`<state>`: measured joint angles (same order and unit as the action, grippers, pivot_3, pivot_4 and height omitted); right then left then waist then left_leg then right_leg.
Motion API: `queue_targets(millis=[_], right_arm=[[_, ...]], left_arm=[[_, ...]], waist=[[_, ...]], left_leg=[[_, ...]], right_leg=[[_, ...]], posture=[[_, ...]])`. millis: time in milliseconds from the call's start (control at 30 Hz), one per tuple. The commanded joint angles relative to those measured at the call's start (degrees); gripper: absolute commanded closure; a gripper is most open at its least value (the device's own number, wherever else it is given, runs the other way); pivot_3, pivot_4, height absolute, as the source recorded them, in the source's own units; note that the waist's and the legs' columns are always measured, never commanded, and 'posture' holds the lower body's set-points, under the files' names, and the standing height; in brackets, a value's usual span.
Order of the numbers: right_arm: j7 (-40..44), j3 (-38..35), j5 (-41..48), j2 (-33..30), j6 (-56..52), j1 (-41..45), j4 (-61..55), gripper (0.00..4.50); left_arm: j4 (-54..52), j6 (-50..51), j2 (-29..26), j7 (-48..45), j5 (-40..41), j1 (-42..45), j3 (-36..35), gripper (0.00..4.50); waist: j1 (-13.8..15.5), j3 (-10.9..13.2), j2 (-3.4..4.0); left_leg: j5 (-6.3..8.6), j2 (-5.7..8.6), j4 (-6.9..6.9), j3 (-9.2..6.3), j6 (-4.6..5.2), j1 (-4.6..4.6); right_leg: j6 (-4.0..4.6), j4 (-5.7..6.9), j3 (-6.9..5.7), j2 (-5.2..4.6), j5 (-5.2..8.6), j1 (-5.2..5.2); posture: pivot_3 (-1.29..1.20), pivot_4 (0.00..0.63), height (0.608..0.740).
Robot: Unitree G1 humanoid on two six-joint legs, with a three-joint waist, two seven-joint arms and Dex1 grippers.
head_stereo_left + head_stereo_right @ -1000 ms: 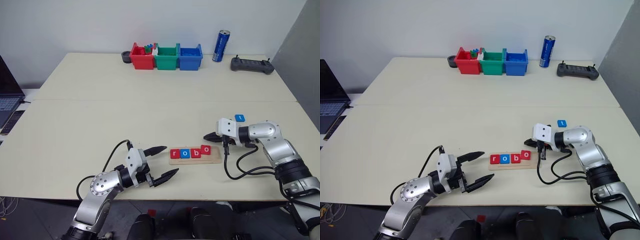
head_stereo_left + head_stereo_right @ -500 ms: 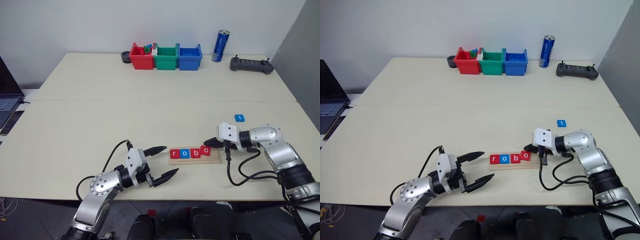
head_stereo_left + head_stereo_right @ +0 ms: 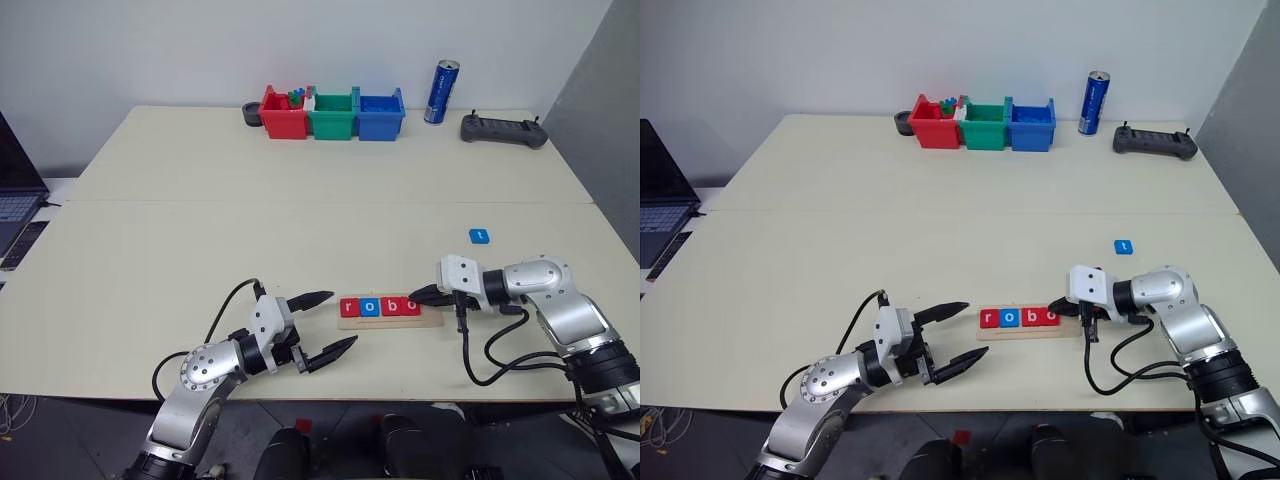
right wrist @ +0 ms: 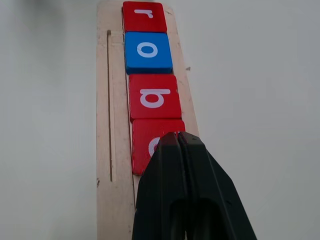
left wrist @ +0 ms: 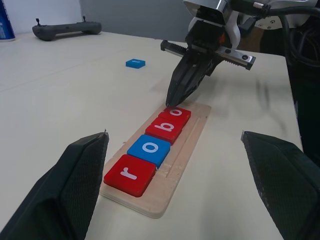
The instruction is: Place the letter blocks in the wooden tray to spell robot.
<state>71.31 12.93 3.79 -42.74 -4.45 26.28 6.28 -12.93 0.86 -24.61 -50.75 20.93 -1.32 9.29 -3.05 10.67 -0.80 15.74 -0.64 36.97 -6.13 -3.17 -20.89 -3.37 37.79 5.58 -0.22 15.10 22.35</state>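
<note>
The wooden tray (image 3: 392, 320) lies near the table's front edge. Four letter blocks sit in it in a row: red r (image 5: 129, 174), blue o (image 5: 149, 148), red b (image 5: 164, 129) and red o (image 5: 175, 114). My right gripper (image 3: 413, 296) is shut, and its tip rests on the near end of that last red o (image 4: 150, 142). The tray's slot to the right of it is bare. A blue t block (image 3: 479, 236) lies on the table behind my right arm. My left gripper (image 3: 342, 319) is open just left of the tray, holding nothing.
Red (image 3: 283, 113), green (image 3: 333, 113) and blue (image 3: 381, 113) bins stand at the table's far edge, with a blue can (image 3: 441, 92) and a dark controller (image 3: 504, 130) to their right. A laptop (image 3: 15, 200) sits off the left edge.
My right gripper came back and down to the tray's right part. The red o block, which lay askew on the tray's edge, now lies in line with the others. The left arm stayed still.
</note>
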Motion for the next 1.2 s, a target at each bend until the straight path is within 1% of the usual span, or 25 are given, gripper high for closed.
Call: queue_targets(millis=[33,167,300,633,1200], right_arm=[[1.6,-2.9,2.0,-3.0,-0.1,-0.5,-1.5,4.44],[2.0,-3.6,2.4,-4.8,0.4,-1.6,-1.2,4.44],[2.0,-3.1,2.5,-4.9,0.6,-2.5,-1.3,4.44],[1.0,-1.6,1.1,-2.4,1.1,-1.3,-0.2,4.44],[0.9,0.2,0.3,0.7,0.8,0.7,0.1,4.44]], left_arm=[[-2.5,0.0,-0.3,0.1,0.1,0.5,-0.4,0.0],[-3.0,0.6,-0.4,0.3,0.3,0.5,-0.4,0.0],[-3.5,1.3,-0.4,0.4,0.4,0.8,-0.5,0.0],[-4.6,2.3,-0.7,0.6,0.7,0.3,-1.0,0.0],[-2.0,-0.6,-0.5,-0.2,-0.1,-1.0,-1.5,0.0]], waist=[[0.0,0.0,0.0],[0.0,0.0,-0.01],[0.0,0.0,-0.02],[0.0,0.0,-0.02],[0.0,0.0,-0.02]], left_leg=[[0.0,0.0,0.0,0.0,0.0,0.0],[0.0,0.0,0.0,0.0,0.0,0.0],[0.0,-0.01,-0.01,0.01,0.0,0.0],[0.0,0.0,0.0,0.01,0.0,0.0],[0.0,-0.01,0.0,0.0,0.0,0.0]], right_leg=[[-0.01,-0.01,0.0,0.0,0.0,0.0],[-0.02,-0.02,0.0,0.0,0.01,0.0],[-0.02,-0.02,0.0,0.01,0.01,0.0],[-0.02,-0.02,0.01,0.0,0.02,0.0],[-0.02,-0.02,0.0,0.0,0.02,0.0]], posture=[[0.0,0.15,0.74],[0.0,0.15,0.74],[0.0,0.15,0.74],[0.0,0.15,0.74],[0.0,0.15,0.74]])
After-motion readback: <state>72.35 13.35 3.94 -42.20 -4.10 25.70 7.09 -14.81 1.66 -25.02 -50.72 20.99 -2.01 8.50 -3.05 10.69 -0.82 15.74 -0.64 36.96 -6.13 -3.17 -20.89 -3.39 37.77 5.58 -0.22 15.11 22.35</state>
